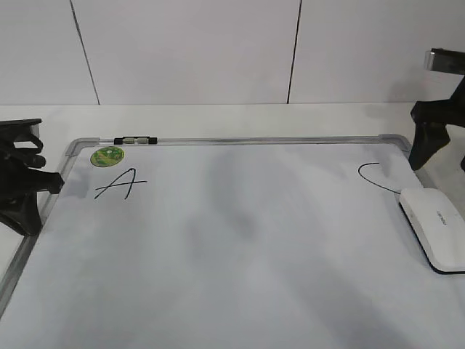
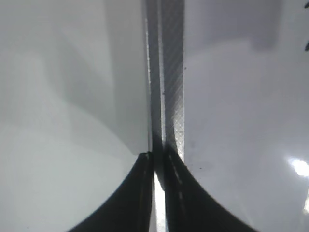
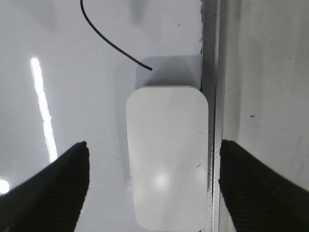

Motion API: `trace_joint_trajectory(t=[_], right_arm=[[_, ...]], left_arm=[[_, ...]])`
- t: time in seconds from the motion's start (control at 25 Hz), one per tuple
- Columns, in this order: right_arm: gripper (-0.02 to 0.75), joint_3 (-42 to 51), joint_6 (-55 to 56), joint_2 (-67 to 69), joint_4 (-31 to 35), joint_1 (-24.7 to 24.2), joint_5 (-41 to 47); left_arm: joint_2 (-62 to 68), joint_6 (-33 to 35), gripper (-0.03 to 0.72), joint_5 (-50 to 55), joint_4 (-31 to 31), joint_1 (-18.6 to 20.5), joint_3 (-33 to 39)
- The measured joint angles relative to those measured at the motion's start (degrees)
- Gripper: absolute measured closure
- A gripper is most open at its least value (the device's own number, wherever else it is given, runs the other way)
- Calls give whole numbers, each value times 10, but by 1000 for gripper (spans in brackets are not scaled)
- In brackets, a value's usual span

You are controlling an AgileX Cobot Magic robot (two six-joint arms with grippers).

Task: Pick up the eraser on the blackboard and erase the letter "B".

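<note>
The blackboard [image 1: 254,139] is a white board with a grey frame lying flat on the table. The white eraser [image 1: 436,227] lies on it by the right frame; in the right wrist view the eraser [image 3: 166,154] lies along the frame [image 3: 211,72]. No letter "B" shows in any view; the board's middle has only faint grey smudges. My right gripper [image 1: 429,142] is open above the eraser, its fingers [image 3: 153,145] straddling it without touching. My left gripper [image 1: 51,182] is shut on the board's left frame [image 2: 171,72], jaws [image 2: 157,157] pinching the edge.
A black "A" [image 1: 120,183] is at the board's far left, beside a round green sticker [image 1: 107,155]. Part of a black "C" [image 1: 367,174] is at the right, just beyond the eraser, also in the right wrist view [image 3: 106,38]. A small black-and-silver clip [image 1: 135,139] sits on the far frame.
</note>
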Motion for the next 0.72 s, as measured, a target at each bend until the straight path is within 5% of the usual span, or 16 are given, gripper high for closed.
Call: trace_joint_trajectory(t=[0.32, 0.56, 0.72], right_arm=[[172, -5, 13, -41, 0, 0, 6], [180, -5, 15, -109, 4, 0, 9], [180, -5, 27, -162, 13, 0, 11]], left_arm=[[0, 1, 629, 0, 0, 0, 0], [0, 4, 468, 0, -5, 0, 0], [0, 5, 429, 23, -3, 0, -7]])
